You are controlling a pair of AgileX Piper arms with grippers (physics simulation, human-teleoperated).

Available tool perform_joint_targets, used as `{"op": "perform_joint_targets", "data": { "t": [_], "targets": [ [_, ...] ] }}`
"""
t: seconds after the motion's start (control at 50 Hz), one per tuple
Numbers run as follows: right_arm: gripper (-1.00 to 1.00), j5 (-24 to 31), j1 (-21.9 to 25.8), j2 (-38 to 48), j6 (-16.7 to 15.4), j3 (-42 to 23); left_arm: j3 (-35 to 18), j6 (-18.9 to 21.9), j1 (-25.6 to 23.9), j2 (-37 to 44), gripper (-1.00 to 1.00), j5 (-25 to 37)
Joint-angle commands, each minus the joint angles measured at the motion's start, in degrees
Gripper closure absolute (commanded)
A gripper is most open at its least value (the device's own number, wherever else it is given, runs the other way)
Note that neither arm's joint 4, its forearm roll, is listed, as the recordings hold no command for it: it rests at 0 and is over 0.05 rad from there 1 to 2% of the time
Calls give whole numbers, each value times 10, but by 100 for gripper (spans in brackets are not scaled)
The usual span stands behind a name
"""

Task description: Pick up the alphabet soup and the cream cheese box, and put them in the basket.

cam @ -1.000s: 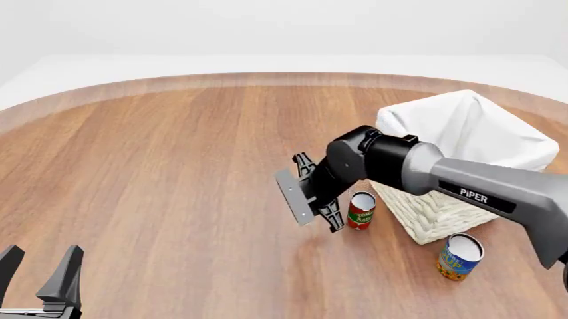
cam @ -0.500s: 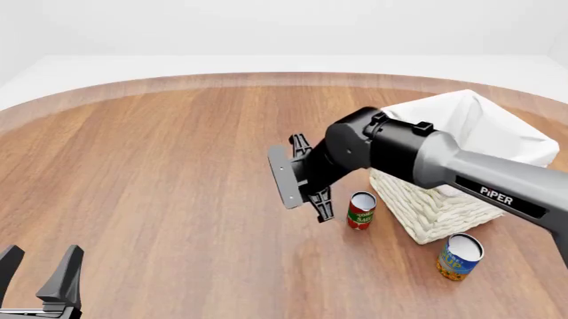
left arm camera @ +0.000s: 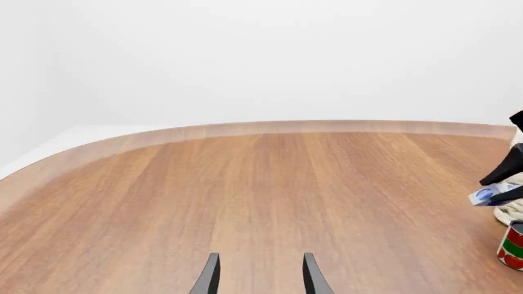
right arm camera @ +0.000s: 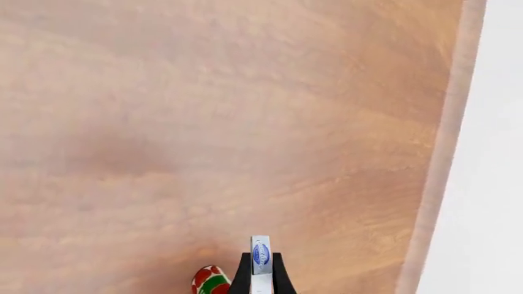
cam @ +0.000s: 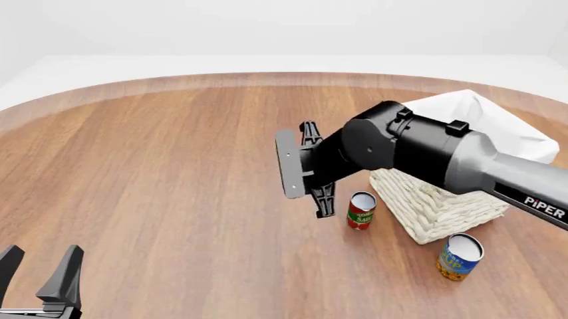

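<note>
My right gripper [cam: 308, 166] is shut on the cream cheese box [cam: 288, 163], a flat pale box held on edge above the table, left of the basket [cam: 443, 206]. The right wrist view shows the box [right arm camera: 259, 257] edge-on with its blue oval logo between the two fingers [right arm camera: 244, 277]. In the left wrist view the box [left arm camera: 491, 195] shows at the right edge. The alphabet soup [cam: 459, 256], with its blue and yellow label, stands on the table in front of the basket. My left gripper [cam: 40, 274] is open and empty at the near left edge, its fingertips [left arm camera: 209, 277] apart over bare wood.
A slim red-and-green can [cam: 360, 210] stands just below the held box, close to the basket's near-left wall; it also shows as a can [right arm camera: 210, 282] under the right gripper and a can [left arm camera: 513, 245] beside the basket's edge [left arm camera: 511, 212].
The right gripper has lifted the cream cheese box higher above the table and turned it more upright, with the arm swinging up over the basket side. The left arm has not moved.
</note>
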Motion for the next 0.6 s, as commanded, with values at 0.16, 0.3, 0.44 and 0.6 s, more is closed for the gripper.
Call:
{"op": "perform_joint_targets", "data": {
  "t": [0.16, 0.3, 0.44, 0.6],
  "targets": [
    [100, -30, 27, -55, 94, 5, 0, 0, 0, 0, -100, 0],
    [100, -44, 42, -77, 134, 15, 0, 0, 0, 0, -100, 0],
    [100, -74, 56, -94, 175, 23, 0, 0, 0, 0, -100, 0],
    [100, -112, 56, -112, 203, 31, 0, 0, 0, 0, -100, 0]
  ]
}}
